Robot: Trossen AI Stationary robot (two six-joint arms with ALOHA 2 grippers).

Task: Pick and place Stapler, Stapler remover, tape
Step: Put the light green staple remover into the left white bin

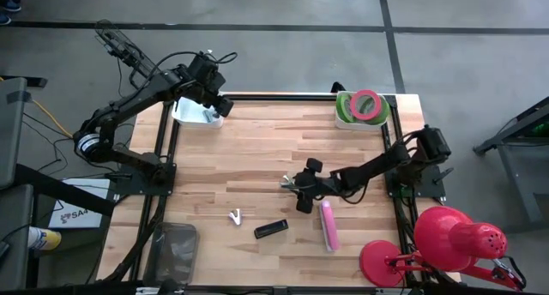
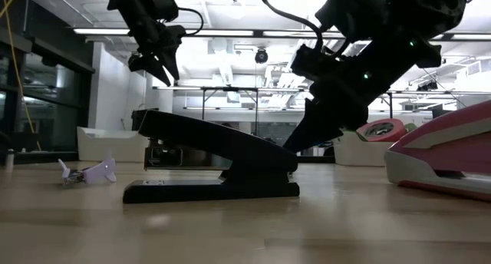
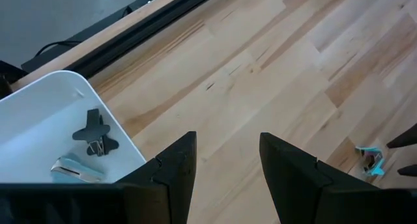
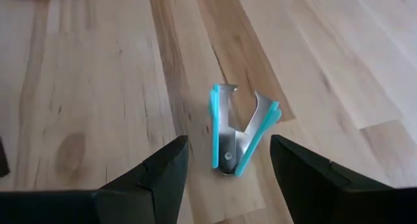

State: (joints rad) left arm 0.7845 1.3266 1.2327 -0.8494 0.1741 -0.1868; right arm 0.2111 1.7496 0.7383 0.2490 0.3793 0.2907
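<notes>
Nearest the front edge of the wooden counter (image 1: 257,158) I see a small lilac staple remover (image 1: 235,216), a black stapler (image 1: 271,229) and a long pink stapler (image 1: 328,225), all lying loose, so most of the picking is left, I judge. Mid-counter, my right gripper (image 4: 225,160) hovers with jaws apart over a teal-handled metal staple remover (image 4: 238,137), not yet clamped. At the far left corner my left gripper (image 3: 225,160) holds its jaws apart and empty above a white plastic bin (image 3: 39,129) that already holds small pieces. The pink tape roll (image 1: 366,103) sits on green tape in a white bin (image 1: 341,111) at the far right corner. The middle offers open travelling room.
</notes>
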